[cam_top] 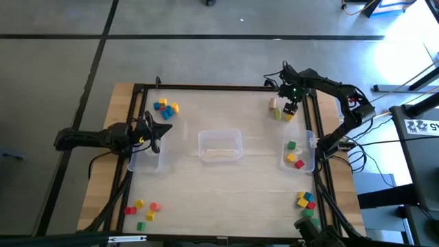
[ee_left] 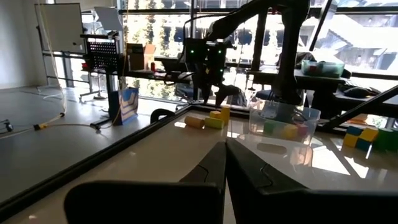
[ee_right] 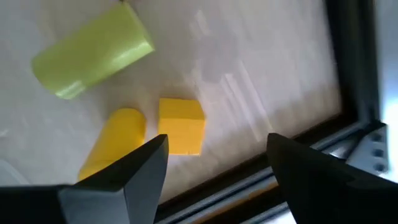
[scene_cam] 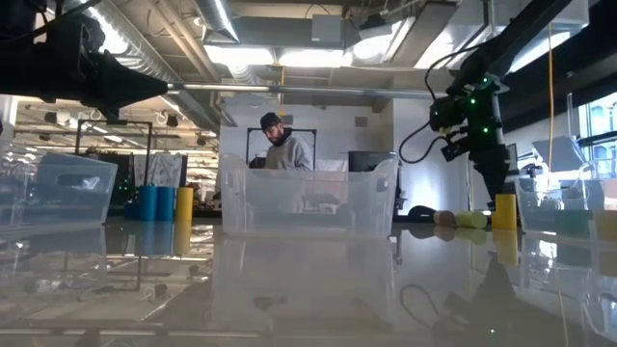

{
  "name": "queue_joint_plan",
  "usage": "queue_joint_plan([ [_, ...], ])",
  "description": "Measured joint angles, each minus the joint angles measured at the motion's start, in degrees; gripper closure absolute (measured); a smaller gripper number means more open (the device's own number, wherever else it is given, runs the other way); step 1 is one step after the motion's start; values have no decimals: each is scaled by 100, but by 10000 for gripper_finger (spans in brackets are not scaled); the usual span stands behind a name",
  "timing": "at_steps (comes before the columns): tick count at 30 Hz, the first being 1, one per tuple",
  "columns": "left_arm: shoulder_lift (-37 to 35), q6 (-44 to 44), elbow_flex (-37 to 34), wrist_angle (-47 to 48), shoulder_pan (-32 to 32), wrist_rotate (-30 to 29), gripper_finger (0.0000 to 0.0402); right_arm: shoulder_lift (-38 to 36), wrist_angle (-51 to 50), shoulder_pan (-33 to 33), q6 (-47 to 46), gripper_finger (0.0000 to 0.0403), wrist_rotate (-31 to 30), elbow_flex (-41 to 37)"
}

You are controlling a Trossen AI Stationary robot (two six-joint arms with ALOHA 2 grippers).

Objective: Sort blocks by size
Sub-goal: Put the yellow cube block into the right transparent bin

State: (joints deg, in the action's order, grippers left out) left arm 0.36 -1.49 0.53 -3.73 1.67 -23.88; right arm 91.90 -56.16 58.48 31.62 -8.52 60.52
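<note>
R claw [ee_right: 217,158] hangs wide open, holding nothing, just above a small cluster of wooden blocks at the far right corner of the pale worktop [cam_top: 219,185]. Right under its tips: small yellow wooden cube [ee_right: 181,125], w/ a short yellow wooden cylinder [ee_right: 115,142] lying beside it, nearly touching. A bit further out lies a lime-green wooden cylinder [ee_right: 93,53].

Risks, as I judge them: cube and yellow cylinder sit so close that closing fingers may catch both, or nudge the cylinder and set it rolling. Dark frame rail [ee_right: 292,149] runs just beside the claw, so a finger could clip it on descent.

L claw [ee_left: 224,163] is shut, empty, waiting at the left edge over a clear plastic bin [cam_top: 145,159].

Views: R wrist view alone shows how tight the cube/cylinder spacing is; high view alone shows the other block groups, e.g. blue/yellow group [cam_top: 165,108], plus the centre clear bin [cam_top: 219,145] and right clear bin [cam_top: 299,154] w/ blocks in it. Low view shows a person beyond the worktop.
</note>
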Motion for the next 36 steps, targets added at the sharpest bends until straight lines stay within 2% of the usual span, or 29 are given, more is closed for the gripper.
queue_joint_plan([
  [11, 0, 341, 0, 4, 4, 2, 396, 18, 187, -85, 74, 125, 59, -362],
  [18, 0, 346, 1, 6, 4, 2, 396, 15, 613, -74, -18, 125, 161, -545],
  [26, 0, 333, 1, 7, 4, 2, 396, 24, 621, -75, -138, 126, 183, -645],
  [36, 0, 336, 1, 7, 4, 2, 396, 24, 707, -76, -156, 177, 112, -656],
])
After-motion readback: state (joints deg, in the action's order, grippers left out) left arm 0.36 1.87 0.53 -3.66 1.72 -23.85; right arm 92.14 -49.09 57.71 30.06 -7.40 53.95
